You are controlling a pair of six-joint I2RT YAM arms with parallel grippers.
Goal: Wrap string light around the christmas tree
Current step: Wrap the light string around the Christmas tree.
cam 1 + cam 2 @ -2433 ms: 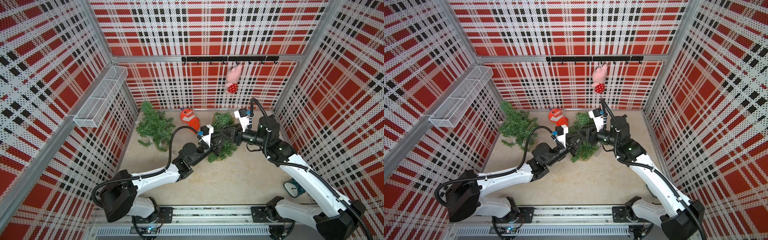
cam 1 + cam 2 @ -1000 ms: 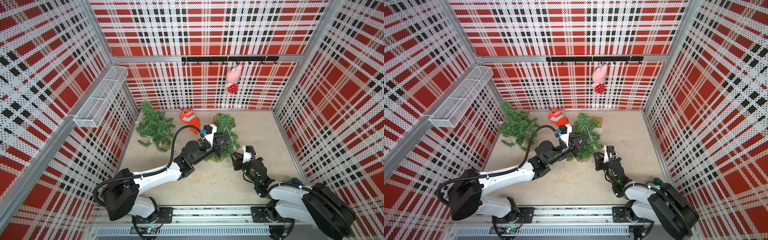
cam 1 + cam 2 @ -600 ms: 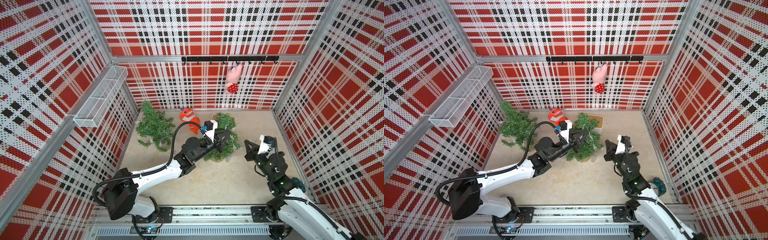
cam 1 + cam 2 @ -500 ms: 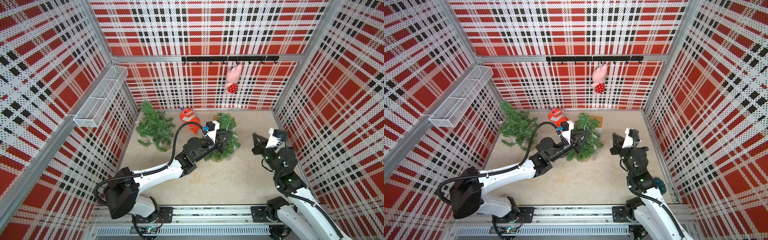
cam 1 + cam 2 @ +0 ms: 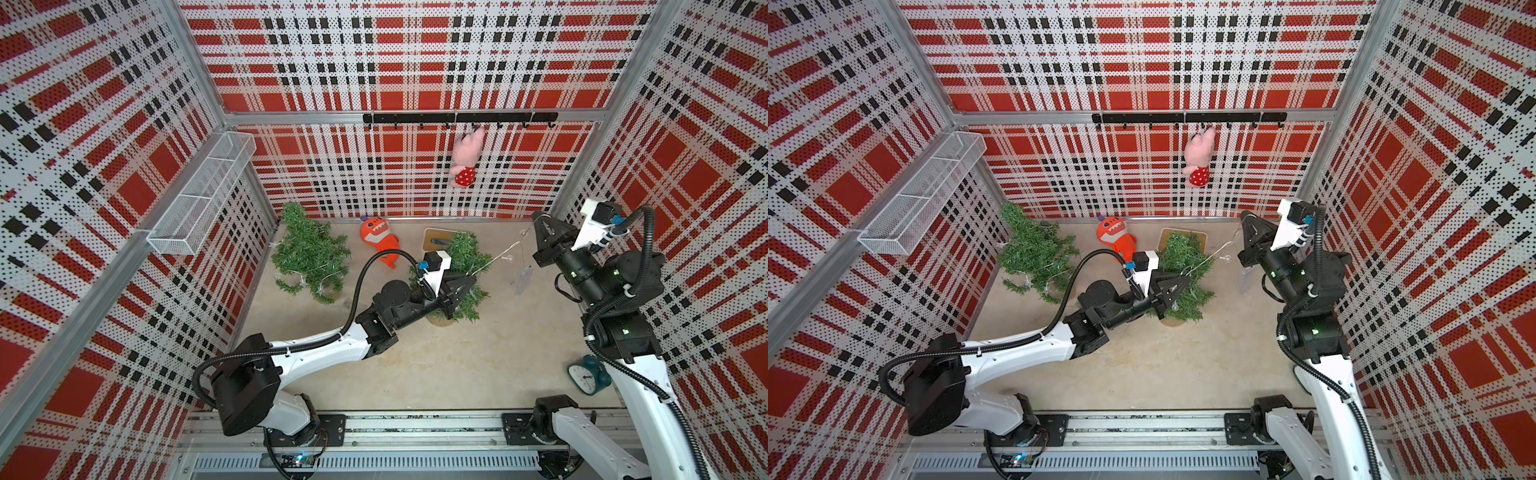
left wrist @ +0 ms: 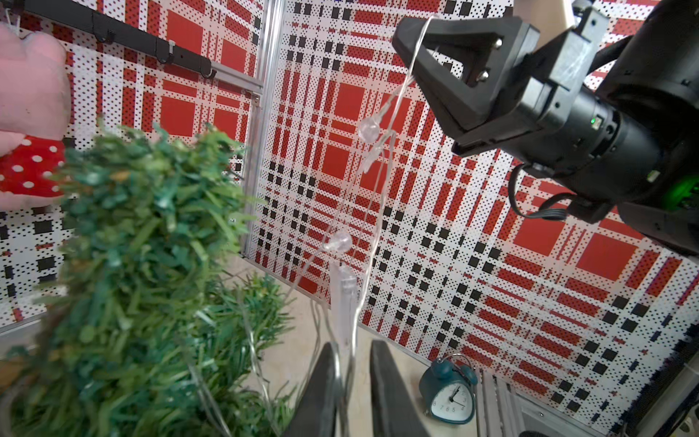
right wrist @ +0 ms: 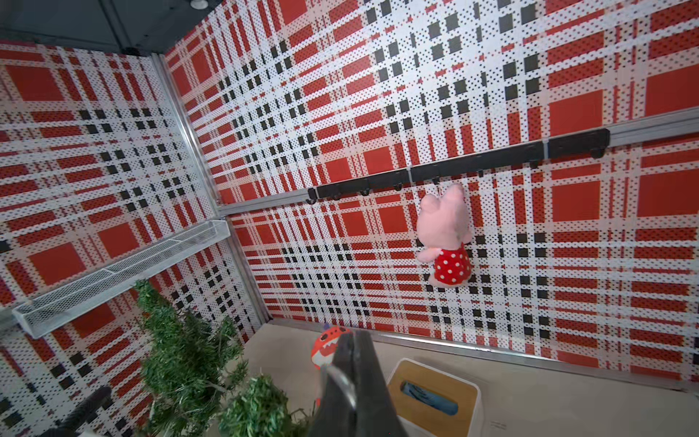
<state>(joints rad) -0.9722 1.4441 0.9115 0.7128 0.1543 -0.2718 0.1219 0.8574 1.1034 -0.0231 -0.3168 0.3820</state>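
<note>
Where the christmas tree [image 5: 465, 257] stands, a little behind the middle of the tabletop [image 5: 436, 374] and toward its back edge, it is a small artificial one: dense, flat, plastic-looking needles in two greens, bristling out in ragged tufts over a round, pale wooden base.

The string light [image 5: 505, 254] is a hair-thin, silvery wire strung with small clear round bulbs, glassy and unlit. In both top views it leaves the tree's right side and rises in a slack line to the right gripper [image 5: 536, 217], which is raised near the back right corner. A clear plastic oblong [image 6: 342, 299] hangs from the wire partway along, well above the tabletop.

The right gripper's black, triangular, matte fingers are pressed together, and the wire is pinched at their tips, as the left wrist view shows [image 6: 401, 34].

The left gripper [image 5: 473, 283] reaches into the tree's front foliage. Its jaws stand a little apart, and strands of the wire run loosely through the gap [image 6: 353, 348].

A second, larger tree [image 5: 307, 253] with the same tinsel-like texture sits at the back left corner.
</note>
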